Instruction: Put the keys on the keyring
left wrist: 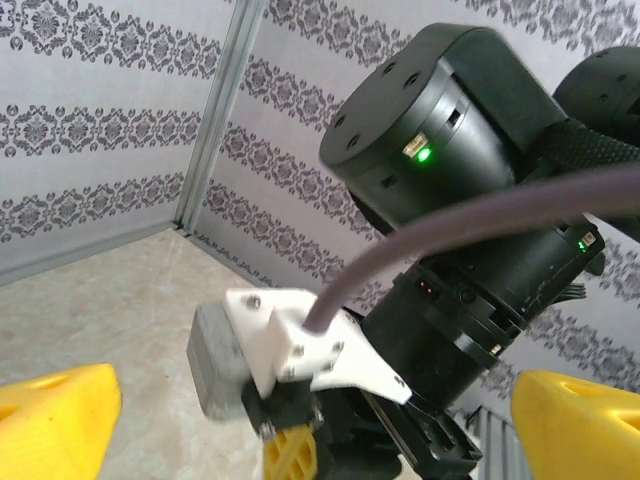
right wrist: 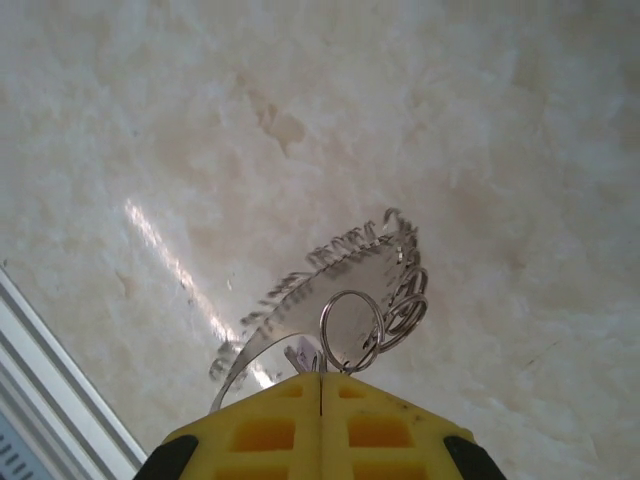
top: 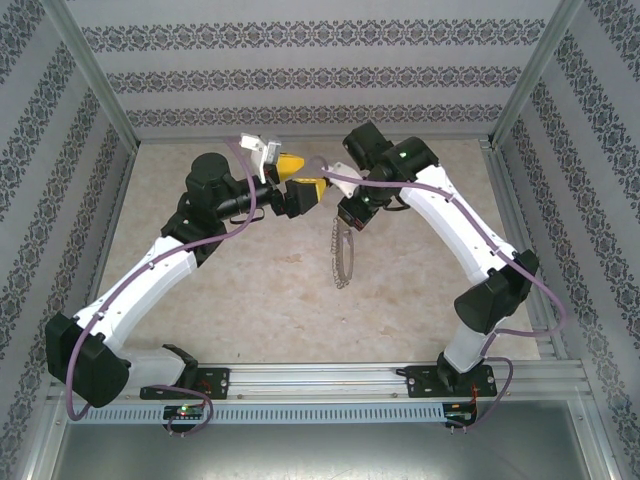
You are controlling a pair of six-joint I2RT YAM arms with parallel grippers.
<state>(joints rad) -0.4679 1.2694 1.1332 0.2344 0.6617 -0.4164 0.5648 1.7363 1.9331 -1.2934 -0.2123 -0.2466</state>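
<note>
1. Right end effector is pinched shut on the keyring, which dangles from it over the middle of the table.
2. Left end effector is spread wide, with its yellow fingers far apart and gripping nothing. It's right up next to the right arm's wrist.
3. The hoop's rim is fringed with little silvery loops.

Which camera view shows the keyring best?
The right wrist view: the keyring, held in the shut right gripper, is close, its loops clear. The top external view shows the keyring small, below that gripper.
</note>
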